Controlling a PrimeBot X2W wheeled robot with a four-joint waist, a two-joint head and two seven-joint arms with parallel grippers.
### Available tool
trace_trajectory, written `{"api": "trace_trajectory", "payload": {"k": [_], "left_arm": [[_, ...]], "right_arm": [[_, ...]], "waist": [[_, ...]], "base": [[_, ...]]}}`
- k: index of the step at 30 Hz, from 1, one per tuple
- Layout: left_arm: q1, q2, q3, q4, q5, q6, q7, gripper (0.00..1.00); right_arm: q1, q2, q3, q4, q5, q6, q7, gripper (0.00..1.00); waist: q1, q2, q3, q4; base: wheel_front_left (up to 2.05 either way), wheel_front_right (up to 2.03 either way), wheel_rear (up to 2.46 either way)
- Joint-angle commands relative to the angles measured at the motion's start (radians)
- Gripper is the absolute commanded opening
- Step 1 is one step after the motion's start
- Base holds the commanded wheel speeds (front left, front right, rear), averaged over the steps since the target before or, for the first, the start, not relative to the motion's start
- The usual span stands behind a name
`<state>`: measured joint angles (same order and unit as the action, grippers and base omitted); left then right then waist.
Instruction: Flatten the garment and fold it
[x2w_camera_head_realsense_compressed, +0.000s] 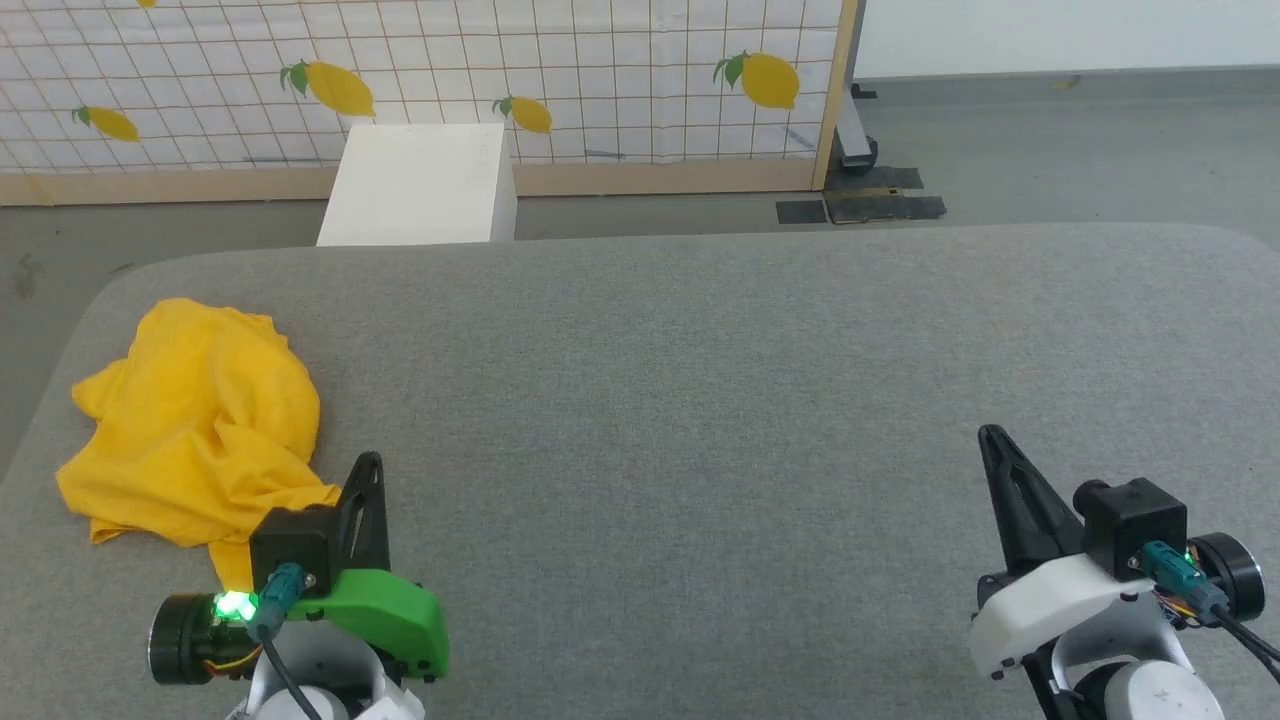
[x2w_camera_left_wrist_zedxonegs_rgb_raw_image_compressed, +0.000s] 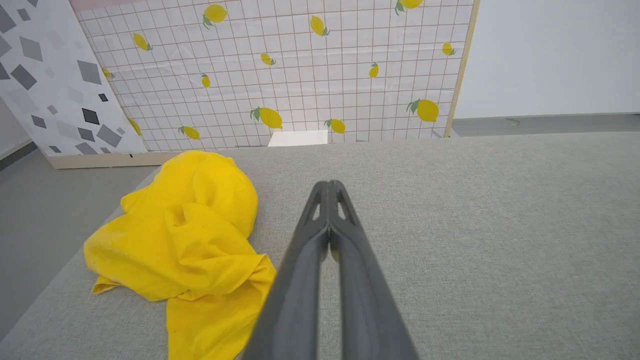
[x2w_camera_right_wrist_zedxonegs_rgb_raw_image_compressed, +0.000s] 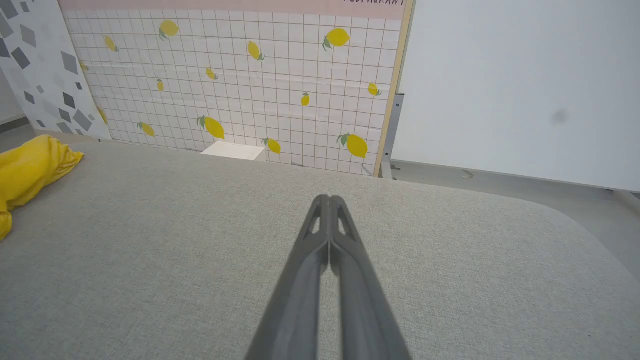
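Lying crumpled just left of the left claw (x2w_camera_head_realsense_compressed: 372, 462), the garment (x2w_camera_head_realsense_compressed: 200, 420)

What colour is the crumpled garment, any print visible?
Plain bright yellow garment; no print visible as it lies. Clearest in the left wrist view.

- A grey fabric-covered surface (x2w_camera_head_realsense_compressed: 700, 400) with rounded far corners.
- A white box (x2w_camera_head_realsense_compressed: 420, 185) stands on the floor just beyond the surface's far edge.
- Behind the box is a lemon-print panel (x2w_camera_head_realsense_compressed: 600, 80), white with a thin grid and a pale wooden frame.
- A speckled panel (x2w_camera_left_wrist_zedxonegs_rgb_raw_image_compressed: 45, 90) with grey and black shards leans left of the lemon one.
- The grey floor (x2w_camera_head_realsense_compressed: 1050, 150) has dark patches (x2w_camera_head_realsense_compressed: 860, 208) by the frame's right post.
- A plain white wall (x2w_camera_right_wrist_zedxonegs_rgb_raw_image_compressed: 500, 90) stands to the right of the panels.
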<state>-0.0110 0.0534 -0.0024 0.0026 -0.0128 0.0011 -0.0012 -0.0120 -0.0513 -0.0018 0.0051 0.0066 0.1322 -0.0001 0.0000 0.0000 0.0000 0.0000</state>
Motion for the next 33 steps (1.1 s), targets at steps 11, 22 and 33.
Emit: {"api": "trace_trajectory", "payload": {"k": [11, 22, 33], "left_arm": [[0.001, 0.0, -0.007, 0.004, -0.009, 0.001, -0.006, 1.0], [0.004, 0.0, -0.021, 0.02, -0.025, 0.007, -0.029, 1.0], [0.009, 0.0, -0.028, 0.034, -0.038, 0.013, -0.052, 1.0]], "right_arm": [[0.004, 0.0, -0.003, 0.006, 0.009, 0.0, -0.006, 1.0], [0.014, 0.0, -0.018, 0.026, 0.032, 0.0, -0.029, 1.0], [0.023, 0.0, -0.025, 0.047, 0.046, 0.0, -0.052, 1.0]], "waist": [[0.0, 0.0, 0.0, 0.0], [0.0, 0.0, -0.001, 0.001], [0.0, 0.0, -0.006, 0.03]], "base": [[0.0, 0.0, 0.0], [0.0, 0.0, 0.0], [0.0, 0.0, 0.0]]}}
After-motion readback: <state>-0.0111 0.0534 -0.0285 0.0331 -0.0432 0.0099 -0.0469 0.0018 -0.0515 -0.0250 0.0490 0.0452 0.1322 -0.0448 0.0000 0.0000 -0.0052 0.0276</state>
